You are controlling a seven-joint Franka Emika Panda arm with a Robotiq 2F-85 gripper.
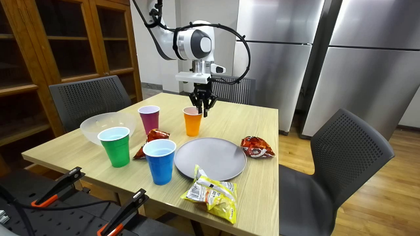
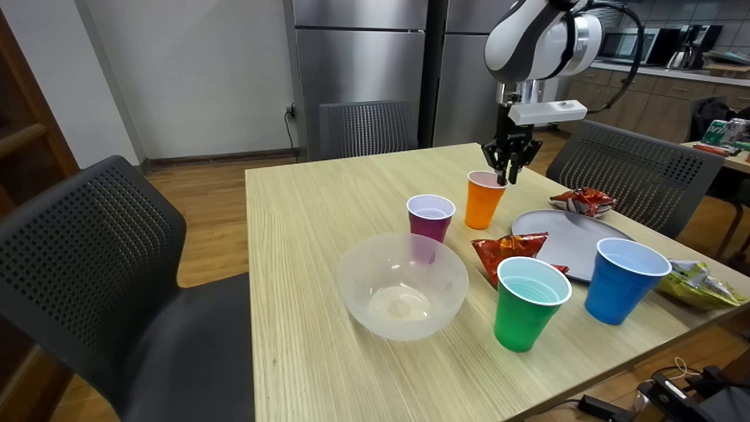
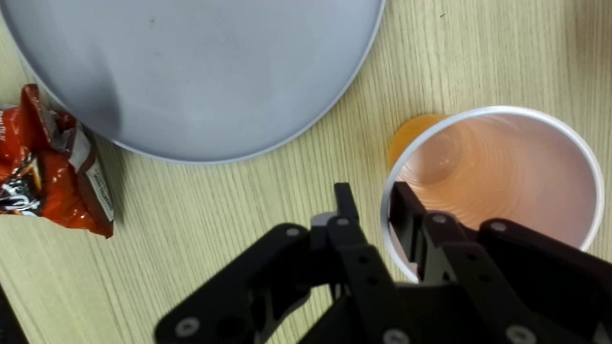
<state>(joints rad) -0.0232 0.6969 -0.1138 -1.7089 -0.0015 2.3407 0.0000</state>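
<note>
An orange cup (image 1: pixel 192 126) with a pale inside stands upright on the wooden table, visible in both exterior views. My gripper (image 3: pixel 372 196) points down at its rim, on the side nearer the grey plate (image 3: pixel 205 76). In the wrist view the right finger (image 3: pixel 406 205) is inside the cup (image 3: pixel 535 162), close against the rim. The left finger (image 3: pixel 346 203) stays outside, with a narrow gap of bare table between it and the rim. The jaws are partly apart and the cup wall lies between them, not pinched. A red snack bag (image 3: pixel 62 181) lies by the plate.
A purple cup (image 2: pixel 430 225), a second red bag (image 2: pixel 507 252), a frosted bowl (image 2: pixel 360 299), a green cup (image 1: pixel 116 152) and a blue cup (image 1: pixel 160 167) share the table. A yellow bag (image 1: pixel 213 198) lies near the front edge. Dark chairs (image 1: pixel 351 157) stand around it.
</note>
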